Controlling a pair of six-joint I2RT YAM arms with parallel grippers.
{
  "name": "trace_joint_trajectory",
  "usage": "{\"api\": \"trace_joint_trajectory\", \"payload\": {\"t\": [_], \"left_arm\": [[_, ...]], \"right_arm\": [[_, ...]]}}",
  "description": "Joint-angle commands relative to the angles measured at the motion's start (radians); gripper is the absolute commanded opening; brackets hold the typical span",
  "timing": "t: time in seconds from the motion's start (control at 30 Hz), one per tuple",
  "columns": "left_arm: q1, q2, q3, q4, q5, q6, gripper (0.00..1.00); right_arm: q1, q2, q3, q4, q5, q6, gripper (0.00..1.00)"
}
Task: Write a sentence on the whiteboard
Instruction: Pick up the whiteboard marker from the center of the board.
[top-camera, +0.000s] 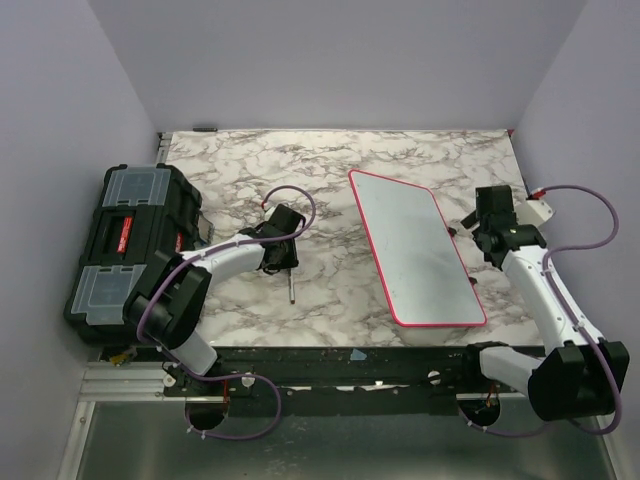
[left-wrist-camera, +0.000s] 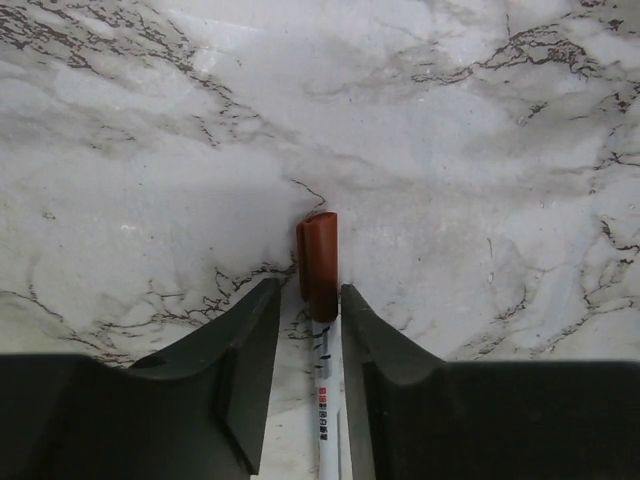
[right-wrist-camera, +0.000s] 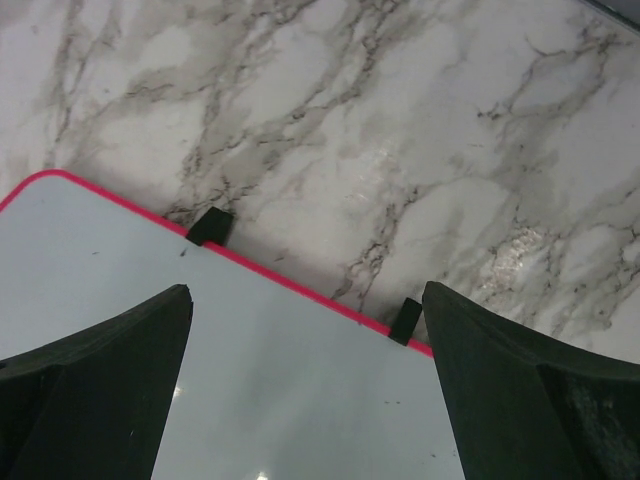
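Observation:
A marker (left-wrist-camera: 322, 265) with a reddish-brown cap and a white printed barrel lies on the marble table; in the top view the marker (top-camera: 290, 290) pokes out below the left gripper (top-camera: 283, 258). My left gripper (left-wrist-camera: 308, 290) straddles it low over the table. The right finger (left-wrist-camera: 380, 350) touches the barrel, and a narrow gap remains at the left finger (left-wrist-camera: 240, 350). The whiteboard (top-camera: 415, 245), pale with a red-pink frame, lies right of centre and looks blank; the sentence is out of view. My right gripper (right-wrist-camera: 306, 290) hangs wide open over the table just beyond the whiteboard's right edge, shown as the right gripper (top-camera: 478, 225) from above.
A black toolbox (top-camera: 125, 240) with clear lid compartments stands at the table's left edge, close behind my left arm. Two small black clips (right-wrist-camera: 210, 226) (right-wrist-camera: 405, 320) sit on the whiteboard's frame. Walls enclose the table at the back and both sides.

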Motion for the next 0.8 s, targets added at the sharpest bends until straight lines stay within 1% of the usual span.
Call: {"api": "trace_joint_trajectory", "payload": {"t": [0.0,0.07,0.17,0.23,0.33,0.53,0.57,0.77], "left_arm": [[-0.004,0.022,0.000,0.044,0.041,-0.014,0.25],[-0.003,0.028,-0.004,0.049,0.042,-0.016,0.12],[-0.003,0.036,-0.002,0.050,0.045,-0.013,0.00],[-0.004,0.034,-0.003,0.049,0.043,-0.013,0.00],[-0.003,0.022,-0.008,0.050,0.046,-0.013,0.00],[-0.004,-0.007,0.001,0.045,0.071,-0.013,0.00],[-0.003,-0.014,0.003,0.043,0.075,-0.015,0.00],[-0.004,-0.062,0.022,0.015,0.079,-0.010,0.00]], "right_arm": [[-0.001,0.058,-0.044,-0.135,0.097,0.201,1.00],[-0.001,0.083,-0.053,-0.140,0.105,0.226,0.98],[-0.002,0.120,-0.068,-0.147,0.136,0.251,0.89],[-0.004,0.139,-0.073,-0.162,0.147,0.265,0.80],[-0.005,0.154,-0.085,-0.177,0.146,0.274,0.61],[-0.006,0.181,-0.118,-0.215,0.161,0.295,0.31],[-0.005,0.188,-0.121,-0.223,0.160,0.301,0.29],[-0.006,0.218,-0.144,-0.209,0.102,0.301,0.27]]}}
